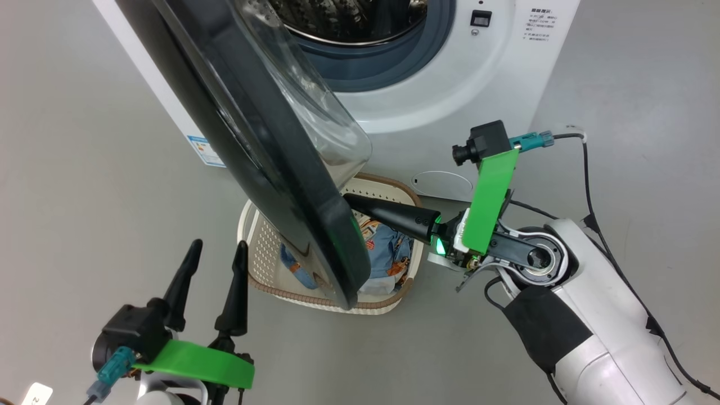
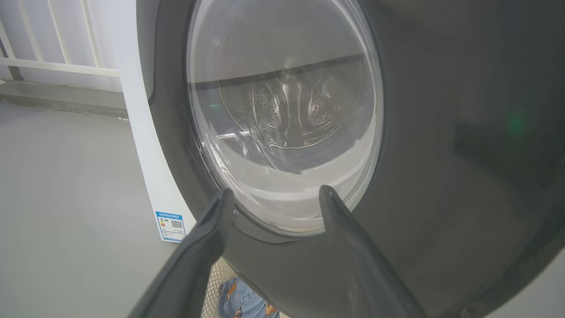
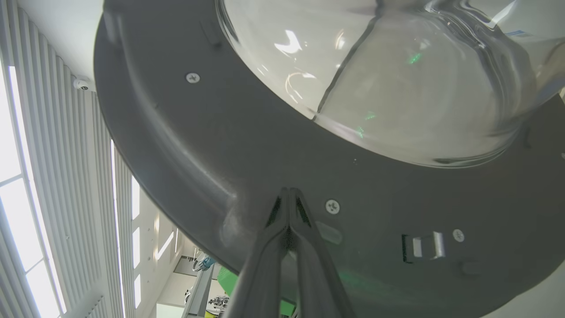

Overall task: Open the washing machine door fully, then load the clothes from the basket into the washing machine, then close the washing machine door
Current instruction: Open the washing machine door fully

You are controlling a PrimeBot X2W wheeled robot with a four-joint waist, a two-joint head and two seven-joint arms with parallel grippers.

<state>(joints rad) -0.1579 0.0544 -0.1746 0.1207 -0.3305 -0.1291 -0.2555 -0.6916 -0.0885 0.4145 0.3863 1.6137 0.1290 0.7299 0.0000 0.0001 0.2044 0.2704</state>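
The washing machine door (image 1: 253, 169) stands partly open, swung out from the washing machine (image 1: 478, 84) on the robot's left side. In the head view its free rim reaches down across the basket (image 1: 256, 253). The opening to the steel drum (image 1: 349, 17) and its grey rubber seal (image 1: 394, 62) lies uncovered to the right of the door.

There is bare grey floor (image 1: 67, 169) on the outer side of the door. On the inner side the room is narrower, bounded by the machine's white front, the basket and the right arm.

The right claw (image 3: 289, 194) has its fingers pressed together and holds nothing. Its tips rest against the door's dark inner face near the rim, beside a screw (image 3: 332, 206) and not far from the latch (image 3: 423, 246). The left claw (image 1: 220, 247) is spread wide and empty. It sits low on the outer side, pointing at the door's lower part but apart from it.

The basket sits on the floor just in front of the machine, under the door's swing. The clothes (image 1: 388, 253) are inside it, light blue with orange-brown print. The door hides the basket's middle. A blue label sticker (image 1: 205, 152) sits low on the machine's side panel.

The door is glossy black and round. Its bulging clear glass window (image 3: 397, 66) juts toward the drum.
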